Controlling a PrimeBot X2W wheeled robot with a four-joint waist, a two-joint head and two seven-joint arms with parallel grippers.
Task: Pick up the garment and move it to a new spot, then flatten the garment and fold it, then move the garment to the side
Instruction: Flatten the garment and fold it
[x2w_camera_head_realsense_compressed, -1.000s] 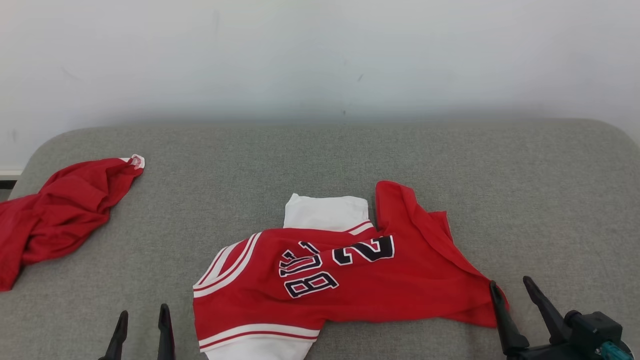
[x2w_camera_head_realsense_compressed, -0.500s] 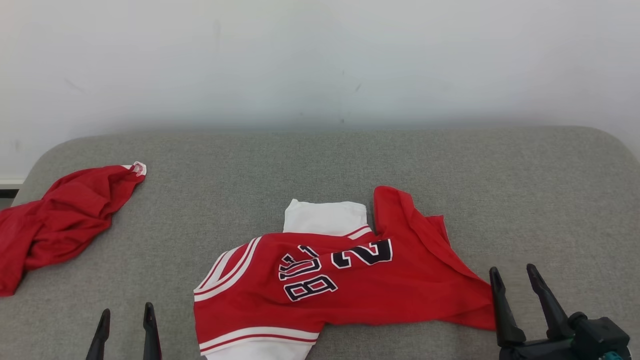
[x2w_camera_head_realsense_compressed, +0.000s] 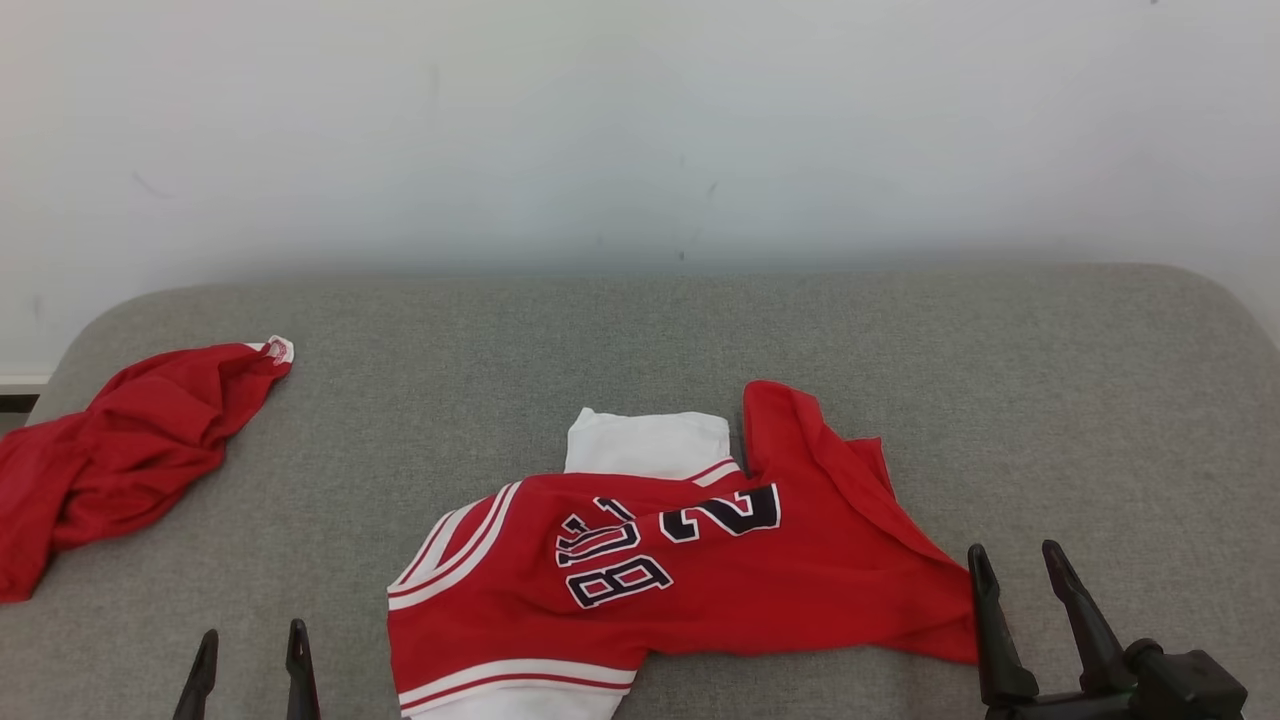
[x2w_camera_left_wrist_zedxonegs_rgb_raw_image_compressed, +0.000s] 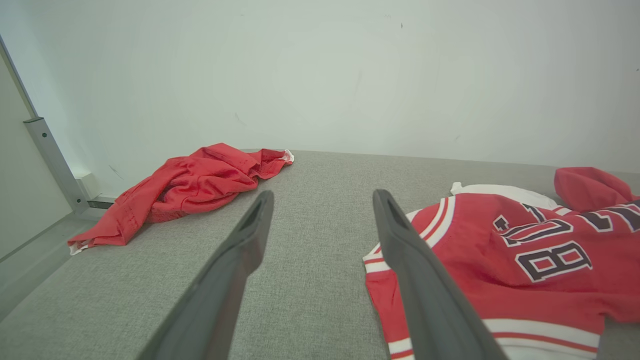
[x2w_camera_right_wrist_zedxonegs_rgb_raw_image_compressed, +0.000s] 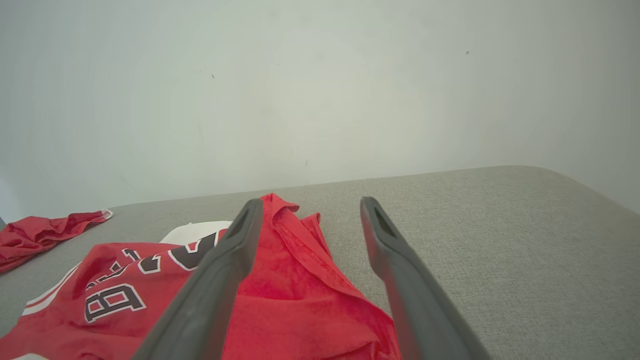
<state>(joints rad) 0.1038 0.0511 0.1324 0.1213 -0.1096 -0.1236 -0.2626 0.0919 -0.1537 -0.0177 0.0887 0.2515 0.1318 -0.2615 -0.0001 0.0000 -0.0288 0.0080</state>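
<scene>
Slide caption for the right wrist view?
Open right pincer at the edge of the red jersey on the grey cushion.

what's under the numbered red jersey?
From under the red jersey, white fabric sticks out at the far edge, and more white shows at the near edge. Everything lies on the grey cushion. The jersey hides whether the white is one piece.
</scene>
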